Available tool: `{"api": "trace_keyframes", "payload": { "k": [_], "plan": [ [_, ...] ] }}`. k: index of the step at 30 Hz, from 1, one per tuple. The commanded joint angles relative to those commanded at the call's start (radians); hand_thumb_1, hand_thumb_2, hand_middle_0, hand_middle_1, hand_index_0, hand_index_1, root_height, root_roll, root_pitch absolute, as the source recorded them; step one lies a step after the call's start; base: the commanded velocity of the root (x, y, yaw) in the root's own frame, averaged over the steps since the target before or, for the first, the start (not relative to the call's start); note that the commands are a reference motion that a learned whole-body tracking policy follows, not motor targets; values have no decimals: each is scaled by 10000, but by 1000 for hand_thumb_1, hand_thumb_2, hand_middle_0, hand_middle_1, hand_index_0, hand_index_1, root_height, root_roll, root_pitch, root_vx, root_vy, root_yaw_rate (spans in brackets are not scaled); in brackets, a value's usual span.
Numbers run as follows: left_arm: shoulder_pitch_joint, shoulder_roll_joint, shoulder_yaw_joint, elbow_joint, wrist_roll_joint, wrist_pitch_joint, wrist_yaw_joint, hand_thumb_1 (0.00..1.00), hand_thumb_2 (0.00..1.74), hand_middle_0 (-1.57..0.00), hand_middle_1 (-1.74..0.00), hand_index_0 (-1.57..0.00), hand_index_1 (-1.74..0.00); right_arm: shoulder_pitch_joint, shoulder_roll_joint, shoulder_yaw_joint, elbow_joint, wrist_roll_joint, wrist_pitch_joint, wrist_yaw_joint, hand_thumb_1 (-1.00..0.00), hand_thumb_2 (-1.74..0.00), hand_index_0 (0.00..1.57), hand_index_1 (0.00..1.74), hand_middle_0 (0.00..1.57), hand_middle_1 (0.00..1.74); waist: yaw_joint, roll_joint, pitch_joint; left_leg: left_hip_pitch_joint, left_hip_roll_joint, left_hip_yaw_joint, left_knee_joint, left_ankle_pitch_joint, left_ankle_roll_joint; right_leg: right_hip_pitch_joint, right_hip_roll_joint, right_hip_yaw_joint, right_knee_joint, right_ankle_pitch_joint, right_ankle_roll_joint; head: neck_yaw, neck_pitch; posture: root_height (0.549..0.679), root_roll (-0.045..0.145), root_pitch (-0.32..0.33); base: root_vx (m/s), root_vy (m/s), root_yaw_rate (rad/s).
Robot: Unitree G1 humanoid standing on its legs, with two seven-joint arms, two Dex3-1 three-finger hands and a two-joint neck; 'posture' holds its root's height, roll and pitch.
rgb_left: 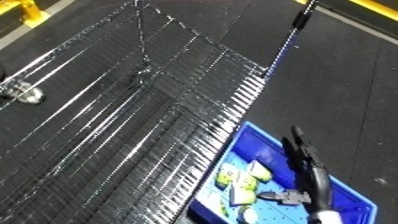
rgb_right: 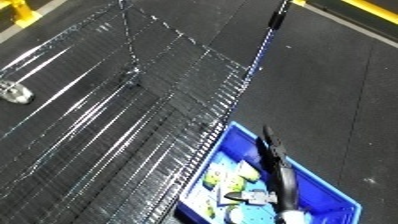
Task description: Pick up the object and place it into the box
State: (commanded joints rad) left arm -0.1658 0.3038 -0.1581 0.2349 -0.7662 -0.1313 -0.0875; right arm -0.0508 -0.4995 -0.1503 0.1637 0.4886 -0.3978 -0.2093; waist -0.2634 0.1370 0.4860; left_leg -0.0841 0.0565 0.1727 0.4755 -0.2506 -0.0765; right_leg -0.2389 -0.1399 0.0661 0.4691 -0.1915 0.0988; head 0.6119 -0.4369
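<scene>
Pale yellow-green and white objects (rgb_left: pixel 242 182) lie inside the blue bin (rgb_left: pixel 251 136) at lower right, beside a small grey piece (rgb_left: pixel 286 197). The right hand (rgb_left: pixel 299 152) extends over the bin, black fingers straight and holding nothing. The bin sits against the edge of a black wire-mesh rack (rgb_left: pixel 133 125); dark floor (rgb_left: pixel 346 85) lies beyond.

The blue bin (rgb_left: pixel 266 142) is cut off at the lower edge of the frame, its contents (rgb_left: pixel 242 182) too blurred to be identified; a small shiny thing (rgb_left: pixel 27 94) at the left edge cannot be told
</scene>
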Motion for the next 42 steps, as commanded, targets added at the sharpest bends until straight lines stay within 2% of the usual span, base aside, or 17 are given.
{"api": "trace_keyframes", "payload": {
  "k": [4,7,16,20,23,27,31,36,42],
  "plan": [
    [-75,42,-1,-21,46,81,58,1000,1740,-1570,-1740,-1570,-1740,-372,107,481,-276,-208,374,180,0,0,0,0,0,0,392,-208,-15,-74,-10,-206,-66,65,-12,134,-29,-151,-92,50,-8,-732,-112,668,86,-50,-13,-63,180],
    [-121,84,29,-8,126,173,41,1000,1740,-1570,-1740,-1570,-1740,-642,205,803,-385,-304,631,200,0,0,0,0,0,0,710,-383,-14,-157,-16,-400,-72,124,-23,241,-6,-292,-99,55,-38,-1283,-182,668,80,-55,0,-93,198],
    [-246,333,324,66,381,617,-120,1000,1740,-1570,-1740,-1570,-1740,-1143,664,1543,-557,-562,1225,447,0,0,0,0,0,0,1542,-932,-36,-403,45,-901,70,343,-42,600,204,-735,72,-8,-190,-2673,-838,668,58,-76,38,-103,221],
    [-236,403,445,87,492,810,-201,1000,1740,-1570,-1740,-1570,-1740,-1275,822,1811,-576,-719,1451,558,0,0,0,0,0,0,1861,-1099,-41,-478,53,-1113,174,385,-28,745,285,-903,240,-100,-256,-3243,-1162,667,50,-88,72,-73,243],
    [-194,447,528,125,578,943,-290,1000,1740,-1570,-1740,-1570,-1740,-1335,912,1929,-585,-697,1545,628,0,0,0,0,0,0,2069,-1200,-51,-546,37,-1261,235,378,1,796,332,-1018,388,-158,-280,-3649,-1410,666,44,-95,78,-65,238],
    [-181,511,569,154,617,1070,-332,1000,1740,-1570,-1740,-1570,-1740,-1408,1062,2110,-559,-664,1651,689,0,0,0,0,0,0,2290,-1300,-44,-643,7,-1428,243,406,39,783,383,-1148,520,-187,-271,-4037,-1695,665,38,-97,55,-43,187],
    [-183,573,559,100,595,1106,-296,1000,1740,-1570,-1740,-1570,-1740,-1471,1169,2294,-481,-655,1678,704,0,0,0,0,0,0,2451,-1378,24,-740,-12,-1543,253,464,56,729,394,-1250,620,-193,-252,-4346,-2016,664,36,-97,20,-18,125],
    [-266,633,498,22,558,1163,-230,1000,1740,-1570,-1740,-1570,-1740,-1612,1149,2430,-234,-535,1638,695,0,0,0,0,0,0,2601,-1453,101,-865,-43,-1655,330,482,61,674,372,-1319,716,-195,-227,-4747,-2994,663,35,-98,4,-10,106],
    [-184,675,466,28,549,1173,-283,1000,1740,-1570,-1740,-1570,-1740,-1580,1138,2487,36,-461,1478,776,0,0,0,0,0,0,2705,-1495,127,-837,-61,-1747,411,428,84,724,302,-1389,858,-270,-194,-5014,-3129,662,36,-107,49,-8,65]
  ]
}}
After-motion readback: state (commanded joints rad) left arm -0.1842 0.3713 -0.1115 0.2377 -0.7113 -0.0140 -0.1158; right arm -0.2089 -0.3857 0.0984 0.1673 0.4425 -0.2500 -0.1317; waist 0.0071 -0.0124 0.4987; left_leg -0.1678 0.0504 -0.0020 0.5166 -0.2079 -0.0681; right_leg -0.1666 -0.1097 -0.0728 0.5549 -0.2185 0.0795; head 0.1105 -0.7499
